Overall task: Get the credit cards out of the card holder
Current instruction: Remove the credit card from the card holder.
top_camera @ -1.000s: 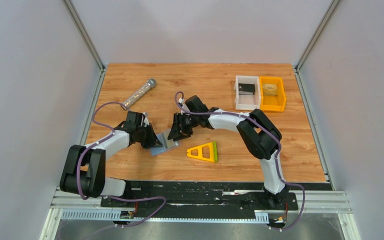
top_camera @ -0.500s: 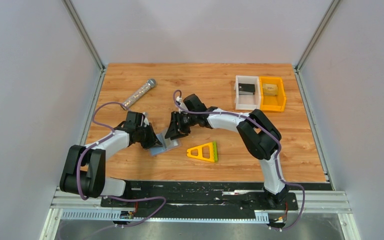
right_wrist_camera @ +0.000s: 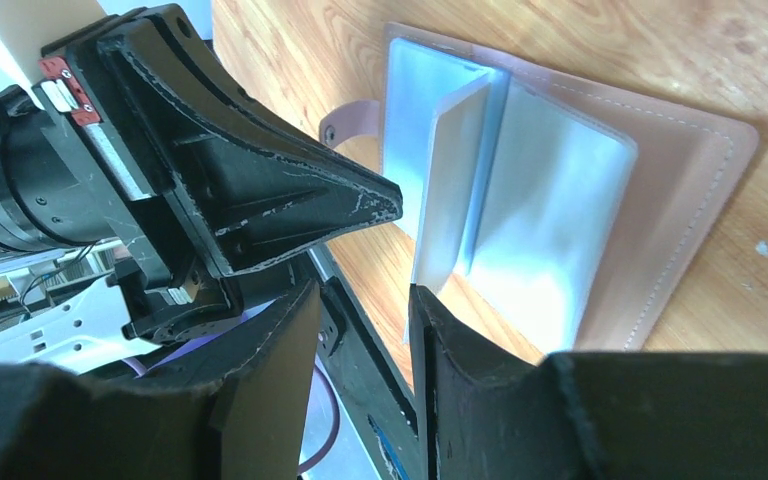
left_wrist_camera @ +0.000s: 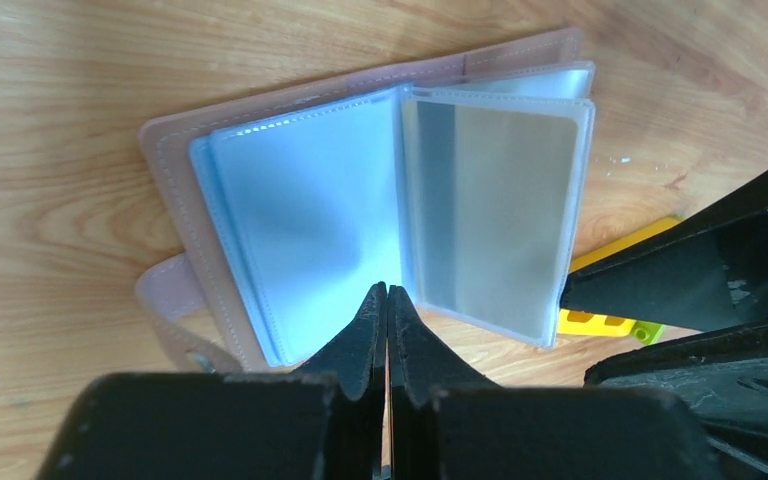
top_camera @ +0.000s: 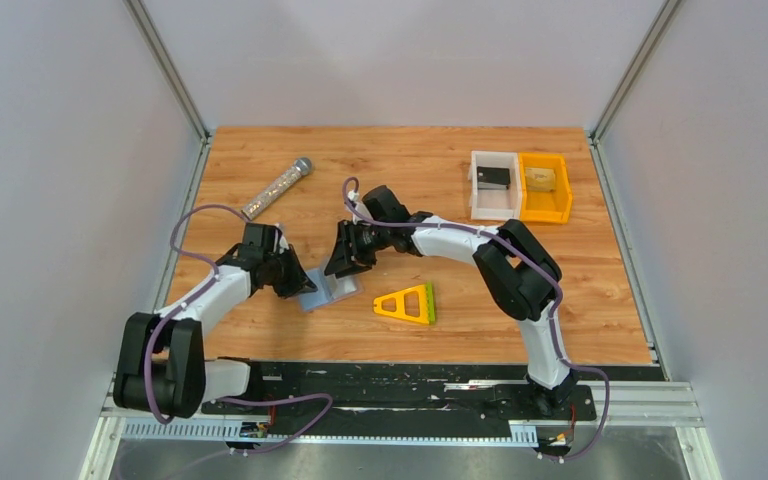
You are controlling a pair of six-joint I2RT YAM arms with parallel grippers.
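**Holder** (top_camera: pixel 324 292) — lies open and flat on the table (top_camera: pixel 420 160), left of centre and toward the near side. The pink-brown cover is down and the clear sleeves face up. It sits between the two grippers, with a yellow frame (top_camera: pixel 407 303) just to its right.

**Left gripper** (left_wrist_camera: pixel 387 300) — fingers pressed together, tips at the holder's edge by the spine. I cannot tell whether a sleeve edge is caught between them. It is moving off the holder.

**Right gripper** (right_wrist_camera: pixel 358 295) — fingers spread with nothing in the gap, low at the holder's far-right side.

**Sleeve** (right_wrist_camera: pixel 450 200) — one leaf stands up from the spine, half turned. Its free corner is just beside the inner face of one right finger and is not pinched.

**Card** (left_wrist_camera: pixel 495 220) — a grey opaque rectangle fills that leaf and is probably a card in its pocket. Its long axis runs parallel to the spine.

**Relation that matters** — the raised leaf's free edge points toward the right gripper, which is the nearer of the two. By my reading, the right gripper should take the leaf or card.
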